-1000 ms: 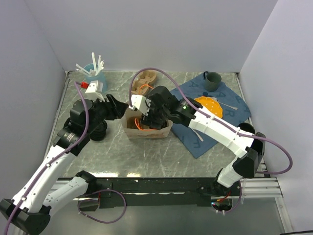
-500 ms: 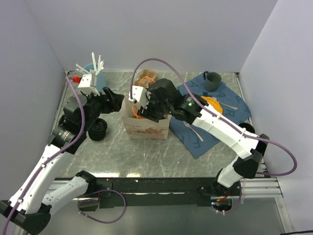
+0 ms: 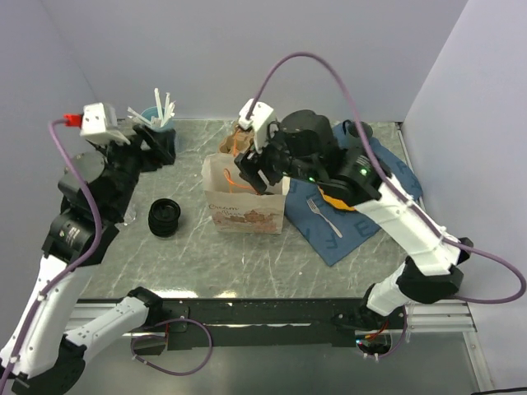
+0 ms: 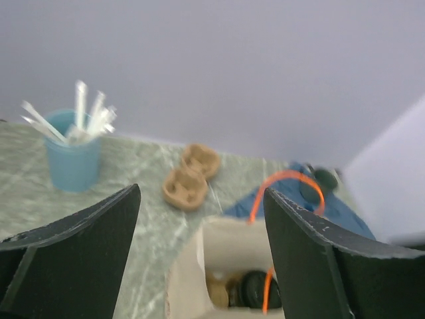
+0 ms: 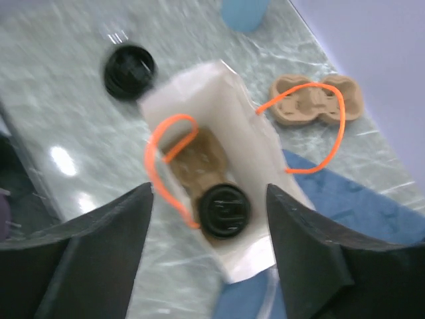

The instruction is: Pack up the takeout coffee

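With left gripper (image 4: 200, 193) and right gripper (image 5: 209, 189) both spread and empty, one takeout coffee (image 5: 224, 209) sits inside the paper bag (image 5: 192, 83) — a stack of black lids stands on the table (image 3: 247, 263) beside it.

Bright, even light puts white glare on the tabletop (image 5: 64, 161), and both wrist views are blurred (the overhead one is sharp).

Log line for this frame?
paper bag: upright, open | black lidded cup: inside bag | stack of black lids: on table, left of bag | left gripper: jaws open, empty | right gripper: jaws open, empty, above bag
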Available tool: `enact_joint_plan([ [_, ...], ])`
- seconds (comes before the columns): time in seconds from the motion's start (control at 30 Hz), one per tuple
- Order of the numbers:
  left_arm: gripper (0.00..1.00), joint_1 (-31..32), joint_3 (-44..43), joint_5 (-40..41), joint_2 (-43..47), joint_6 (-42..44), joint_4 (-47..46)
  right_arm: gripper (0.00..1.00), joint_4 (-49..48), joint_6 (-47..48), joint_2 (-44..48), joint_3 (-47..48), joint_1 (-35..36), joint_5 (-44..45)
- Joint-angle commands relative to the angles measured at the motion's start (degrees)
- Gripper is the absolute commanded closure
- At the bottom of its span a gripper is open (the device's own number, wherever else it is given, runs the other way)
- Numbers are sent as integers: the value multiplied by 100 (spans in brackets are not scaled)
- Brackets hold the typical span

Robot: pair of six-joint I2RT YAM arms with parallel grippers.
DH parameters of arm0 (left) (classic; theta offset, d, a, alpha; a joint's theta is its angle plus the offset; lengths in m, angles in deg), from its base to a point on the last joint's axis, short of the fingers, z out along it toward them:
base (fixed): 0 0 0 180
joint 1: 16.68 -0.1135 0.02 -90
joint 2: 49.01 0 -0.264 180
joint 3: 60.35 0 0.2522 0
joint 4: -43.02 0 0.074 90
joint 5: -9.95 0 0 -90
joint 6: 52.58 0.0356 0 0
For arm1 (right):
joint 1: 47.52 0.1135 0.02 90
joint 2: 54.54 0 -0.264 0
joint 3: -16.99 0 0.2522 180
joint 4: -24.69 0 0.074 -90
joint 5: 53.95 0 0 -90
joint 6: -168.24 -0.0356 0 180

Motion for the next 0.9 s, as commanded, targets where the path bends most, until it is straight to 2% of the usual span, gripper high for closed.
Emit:
enact_joint_plan([
  [0.0, 19, -15, -665, 1245, -698, 273, 326, 17, 446, -1757, 551, 291, 335, 263],
  [0.07, 18, -242, -866, 1484, -1076, 343, 195, 0, 262, -2041, 1043, -331, 371, 69],
  [0.2, 18, -849, -1315, 1028, -1893, 291, 202, 0, -676, -2804, 2420, -2042, 389, -152],
  [0.3, 18, -1288, -1342, 1176, -2412, 266, -131, 0, -1327, -2991, 3326, -3045, 380, -169],
  [0.33, 19, -1751, -1377, 1055, -2657, -5, -140, 0, -1365, -3018, 3486, -3171, 371, -169],
  [0.4, 23, -2219, -1351, 774, -2852, -945, -245, 0, -1217, -3184, 3742, -3190, 371, 137],
  [0.43, 24, -2622, -1342, 624, -3070, -1192, -306, 0, -963, -3202, 3786, -3155, 362, 304],
  [0.53, 28, -3177, -1482, 412, -3667, -1738, -430, 0, -663, -3036, 3822, -3120, 362, 358],
  [0.67, 39, -3461, -1825, 60, -4582, -2363, -457, 0, -495, -2859, 3717, -3058, 353, 699],
  [0.87, 44, -3452, -2361, -168, -5550, -2600, -764, 0, -706, -2702, 3445, -2979, 353, 789],
])
